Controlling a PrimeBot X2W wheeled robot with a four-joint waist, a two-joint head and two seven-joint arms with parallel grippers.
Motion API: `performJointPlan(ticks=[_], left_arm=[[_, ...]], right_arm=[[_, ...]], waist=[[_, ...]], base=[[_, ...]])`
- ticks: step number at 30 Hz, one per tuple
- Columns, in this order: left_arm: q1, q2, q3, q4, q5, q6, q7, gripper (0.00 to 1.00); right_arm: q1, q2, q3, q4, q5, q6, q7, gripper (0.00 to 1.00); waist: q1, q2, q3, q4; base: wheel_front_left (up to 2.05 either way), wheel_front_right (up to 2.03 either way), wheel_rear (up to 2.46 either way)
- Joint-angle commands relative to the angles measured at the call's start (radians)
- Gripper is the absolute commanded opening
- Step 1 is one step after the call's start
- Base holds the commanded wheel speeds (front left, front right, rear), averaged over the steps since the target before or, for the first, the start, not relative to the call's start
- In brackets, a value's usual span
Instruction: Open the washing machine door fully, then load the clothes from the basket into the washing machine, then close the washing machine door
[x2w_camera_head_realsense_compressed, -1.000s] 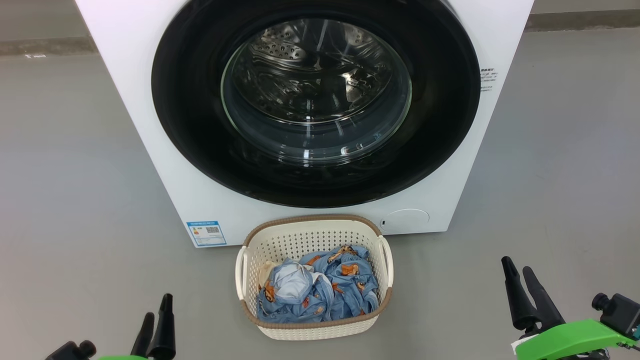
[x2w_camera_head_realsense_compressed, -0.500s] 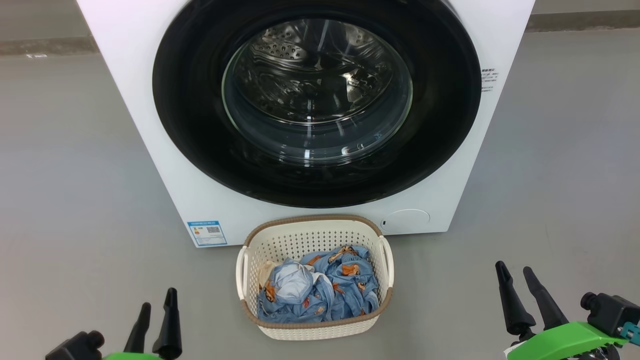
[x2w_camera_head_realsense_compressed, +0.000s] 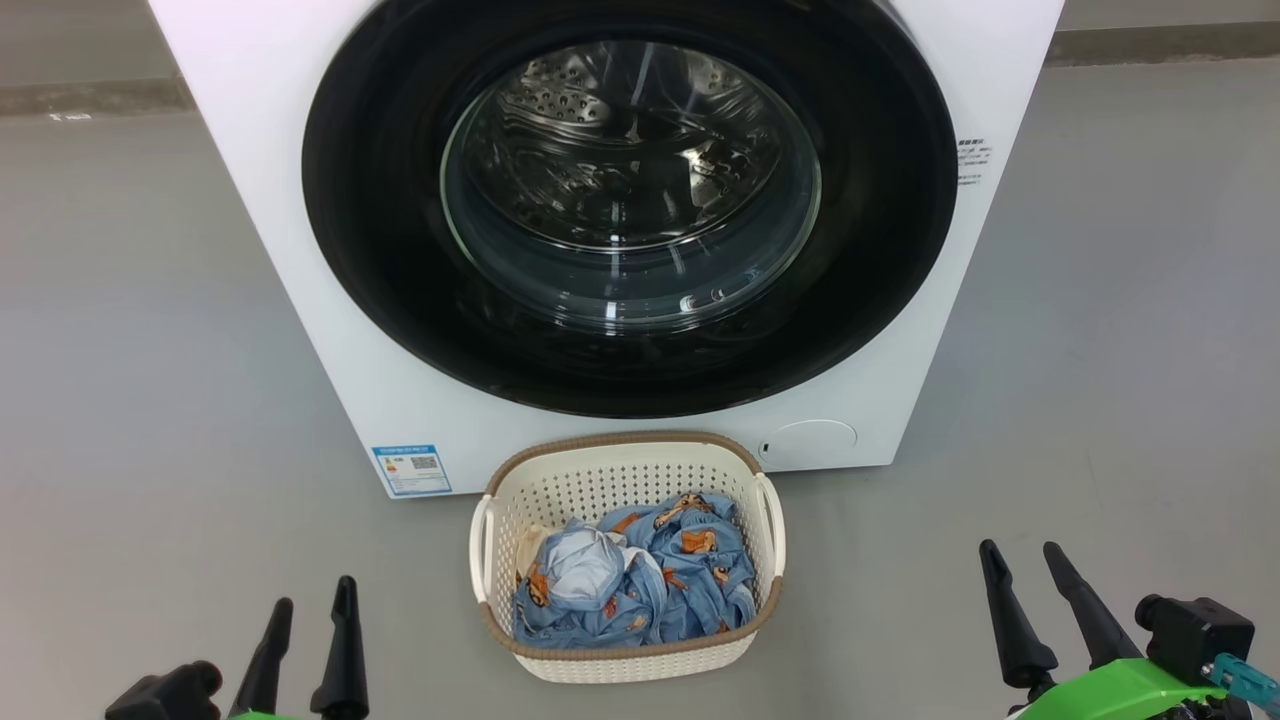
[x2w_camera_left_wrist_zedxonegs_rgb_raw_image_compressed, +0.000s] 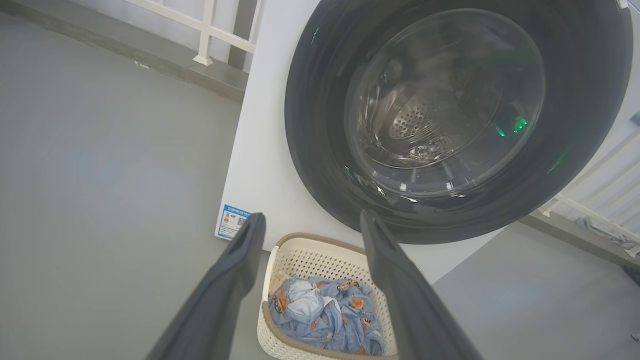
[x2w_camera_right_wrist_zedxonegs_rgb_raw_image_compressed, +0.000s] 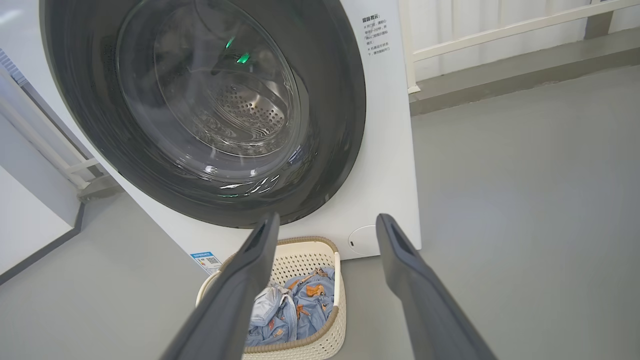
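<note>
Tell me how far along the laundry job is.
Done: nothing yet. The washing machine door sits shut against the washing machine, and the clothes lie in the basket. In hand: both sets of jaws stand open and empty, on either side of the basket. Left: open the door, load, close it.

left gripper (x2w_camera_head_realsense_compressed: 314, 598), right gripper (x2w_camera_head_realsense_compressed: 1019, 548): each has two long tapered fingers (x2w_camera_left_wrist_zedxonegs_rgb_raw_image_compressed: 220, 290), matte dark grey-black, pointed tips, shallow recess near the tip. Bright green wrist shell (x2w_camera_head_realsense_compressed: 1120, 690) behind. Black knobbed block (x2w_camera_head_realsense_compressed: 1195, 635) beside the right wrist, teal connector (x2w_camera_head_realsense_compressed: 1240, 672).
</note>
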Motion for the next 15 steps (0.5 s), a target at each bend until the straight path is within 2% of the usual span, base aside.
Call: performJointPlan(ticks=[1,15], left_arm=[[-0.016,0.021,0.025,-0.032,0.032,-0.005,-0.014,1.0],[-0.007,0.024,0.017,-0.055,0.212,-0.006,-0.054,1.0]], right_arm=[[-0.018,-0.013,0.027,-0.024,-0.033,0.001,-0.014,1.0],[-0.02,-0.021,0.045,-0.031,-0.211,0.001,-0.055,1.0]], waist=[[0.0,0.0,0.0,-0.001],[0.0,0.0,0.001,-0.001]], base=[[0.0,0.0,0.0],[0.0,0.0,0.0]])
